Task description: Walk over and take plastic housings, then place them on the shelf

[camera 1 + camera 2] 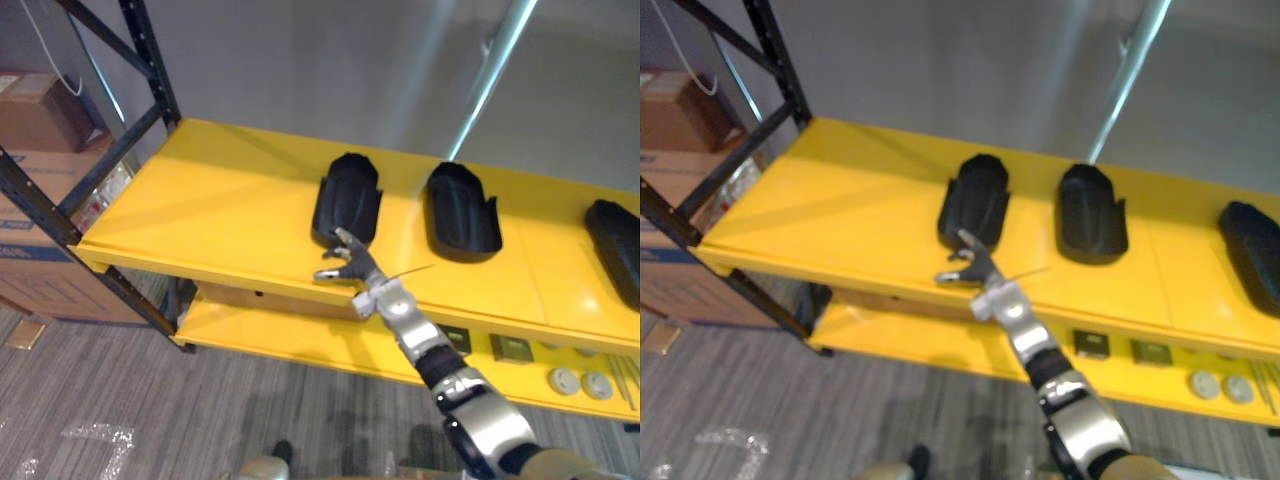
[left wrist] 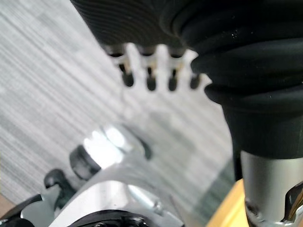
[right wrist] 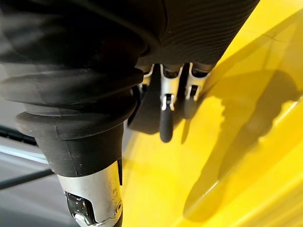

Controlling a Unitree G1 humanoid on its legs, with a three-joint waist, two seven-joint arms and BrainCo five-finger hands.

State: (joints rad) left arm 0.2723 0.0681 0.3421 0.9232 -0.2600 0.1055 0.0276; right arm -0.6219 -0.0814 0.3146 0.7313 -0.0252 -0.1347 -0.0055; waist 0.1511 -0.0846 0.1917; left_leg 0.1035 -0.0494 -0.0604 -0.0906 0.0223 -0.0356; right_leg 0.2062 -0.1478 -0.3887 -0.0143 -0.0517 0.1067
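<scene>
Left eye view: three housings are lying on the shelf (image 1: pixel 220 215): left housing (image 1: pixel 348 205) mid-shelf, middle housing (image 1: pixel 462 212) beside it, third housing (image 1: pixel 615 245) at the shelf's right end. Right hand (image 1: pixel 347 256) is hovering at the shelf's front edge by the left housing, fingers spread, gripping nothing.
Right wrist view: fingers (image 3: pixel 164 127) are pointing straight at the left housing; contact unclear.
Left wrist view: left hand (image 2: pixel 149 78) is hanging loose below the shelf, over the floor (image 2: pixel 57 85), empty.
Risk: a fingertip snagging on withdrawal, dragging the left housing off the shelf's front edge.
</scene>
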